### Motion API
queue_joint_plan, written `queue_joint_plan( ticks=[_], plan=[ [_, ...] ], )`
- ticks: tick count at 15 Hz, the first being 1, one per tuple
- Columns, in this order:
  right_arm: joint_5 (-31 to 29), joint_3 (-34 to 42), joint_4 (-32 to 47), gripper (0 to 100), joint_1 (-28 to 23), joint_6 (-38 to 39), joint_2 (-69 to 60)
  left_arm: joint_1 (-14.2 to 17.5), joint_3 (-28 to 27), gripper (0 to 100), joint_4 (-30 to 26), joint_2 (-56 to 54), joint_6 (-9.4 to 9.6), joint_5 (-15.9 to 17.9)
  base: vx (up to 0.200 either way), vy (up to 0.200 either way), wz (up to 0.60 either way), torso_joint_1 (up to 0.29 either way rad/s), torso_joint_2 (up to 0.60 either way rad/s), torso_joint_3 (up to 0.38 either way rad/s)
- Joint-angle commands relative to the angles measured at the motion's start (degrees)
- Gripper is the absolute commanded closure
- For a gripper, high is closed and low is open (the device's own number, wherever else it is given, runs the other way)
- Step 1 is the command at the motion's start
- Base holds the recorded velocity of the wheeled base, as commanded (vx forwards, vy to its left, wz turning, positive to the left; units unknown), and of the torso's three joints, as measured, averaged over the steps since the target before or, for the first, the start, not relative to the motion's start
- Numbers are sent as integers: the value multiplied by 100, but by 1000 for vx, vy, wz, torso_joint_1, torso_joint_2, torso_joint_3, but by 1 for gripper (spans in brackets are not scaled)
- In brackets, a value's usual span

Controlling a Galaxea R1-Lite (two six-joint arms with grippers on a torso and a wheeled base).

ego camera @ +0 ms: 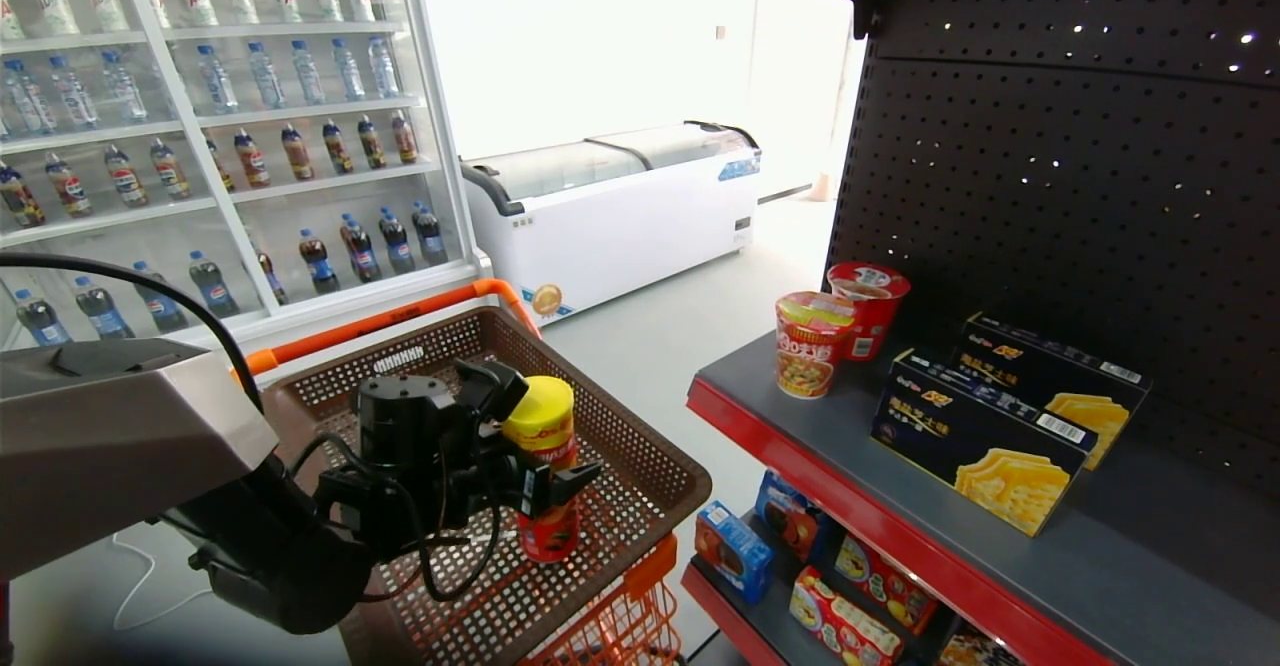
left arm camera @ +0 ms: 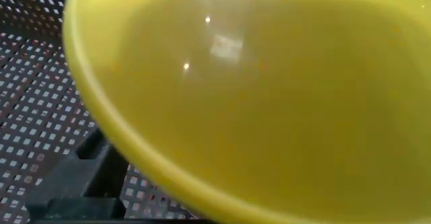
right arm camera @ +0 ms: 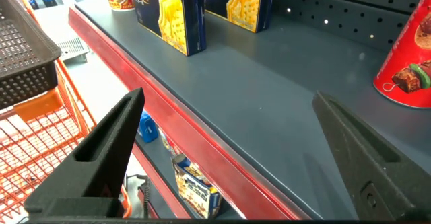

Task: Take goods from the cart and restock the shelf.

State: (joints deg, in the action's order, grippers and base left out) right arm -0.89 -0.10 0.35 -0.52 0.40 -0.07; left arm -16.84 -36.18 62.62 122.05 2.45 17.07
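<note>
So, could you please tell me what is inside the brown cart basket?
One yellow-lidded canister, between the left tool's open fingers; the arm hides the basket's near corner.

Grey shelf (ego camera: 1150,566), two noodle cups (ego camera: 810,344), two boxes (ego camera: 975,441)

1. You have bare grey shelf (ego camera: 1150,566) on the near side of the two dark boxes (ego camera: 975,441) and along its red front edge.
2. Two noodle cups (ego camera: 808,344) block the far end, just beside the boxes; the pegboard (ego camera: 1050,196) closes the back.
3. A red-sided cup (right arm camera: 407,69) stands near the right gripper (right arm camera: 229,103), whose fingers are spread wide over bare shelf.
4. The brown basket (ego camera: 640,446) walls ring the canister (ego camera: 540,418) between the left gripper's open fingers; your way is open above.
</note>
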Motion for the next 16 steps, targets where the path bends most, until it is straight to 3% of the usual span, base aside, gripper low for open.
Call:
queue_joint_plan(
  ticks=[1, 5, 6, 13, 16],
  plan=[
    [1, 1, 0, 0, 0, 4, 7, 14, 67, 0, 13, -6, -8, -2, 0, 0, 0, 0, 0, 0],
    [1, 1, 0, 0, 0, -5, 7, 84, 15, 0, 119, 47, -8, -2, 0, 0, 0, 0, 0, 0],
    [1, 1, 0, 0, 0, 4, 7, 84, 6, 100, 119, 56, -8, -2, 0, 0, 0, 0, 0, 0],
    [1, 1, 0, 0, 0, -5, 7, 14, 94, 100, 154, -182, 71, -177, 0, 0, 0, 0, 0, 0],
    [1, 1, 0, 0, 0, 4, 7, -57, 313, 100, 83, -876, 186, -626, 0, 0, 0, 0, 0, 0]
  ],
)
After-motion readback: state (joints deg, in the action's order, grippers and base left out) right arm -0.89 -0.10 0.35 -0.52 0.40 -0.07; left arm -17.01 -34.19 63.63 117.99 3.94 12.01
